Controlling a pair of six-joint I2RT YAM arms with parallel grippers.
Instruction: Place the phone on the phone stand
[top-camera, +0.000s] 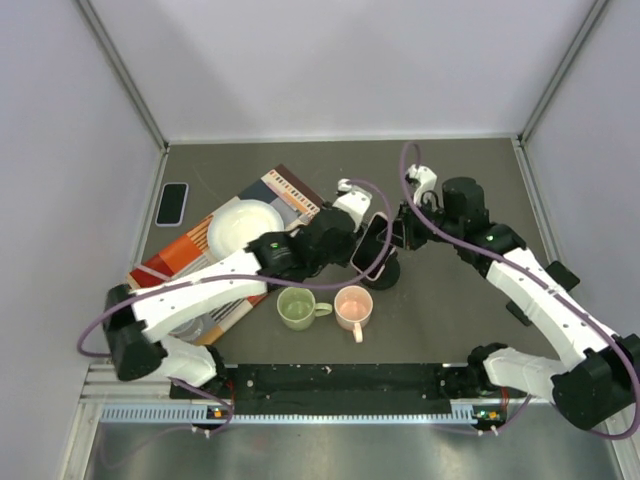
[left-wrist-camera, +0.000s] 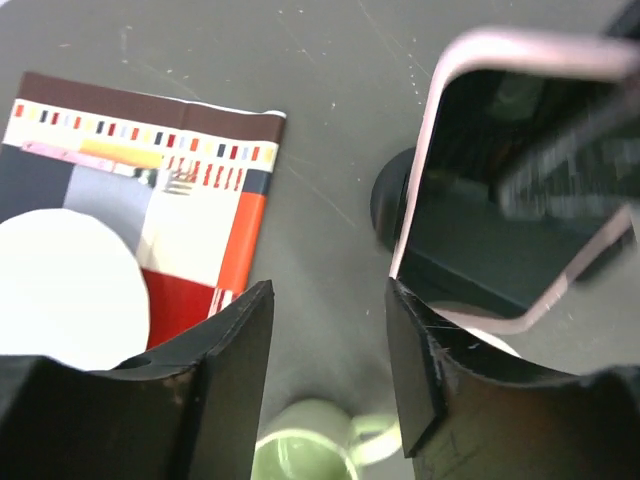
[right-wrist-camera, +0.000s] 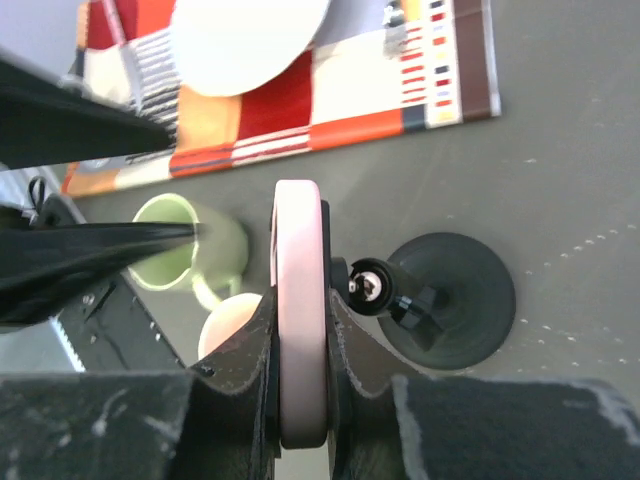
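The right claw (right-wrist-camera: 300, 335) is pinching the phone (right-wrist-camera: 299, 250) across its thin dimension, one finger pressing on each broad face, so the wrist camera is looking straight down the pink edge of the case. Just to the right of that edge in this view, the jointed head of the phone stand (right-wrist-camera: 460, 300) is sitting against or very close to one face of the phone. I cannot tell whether they are actually touching. The stand's round black base is resting on the counter (top-camera: 450, 180) beyond it.

From above, the phone is hanging at the middle of the counter, between the two arms. Its long axis is running far to near and leaning slightly left at the near end, which is sitting over the stand's base. The glossy dark face is turning towards the left arm and the opposite face towards the stand.

The left claw (left-wrist-camera: 328, 320) is hovering just left of the phone with its fingers spread and nothing between them. The phone's rim is lying just beyond its right finger. The right arm is the one carrying the load, so the coming move is likely turning on that small gap between the phone's face and the stand head, closing sideways to the right.

Further out, a green mug (top-camera: 296, 308) and a pink mug (top-camera: 353, 306) are standing near the stand, and a plate (top-camera: 245, 228) is lying on a patterned mat (top-camera: 290, 190) to the left.
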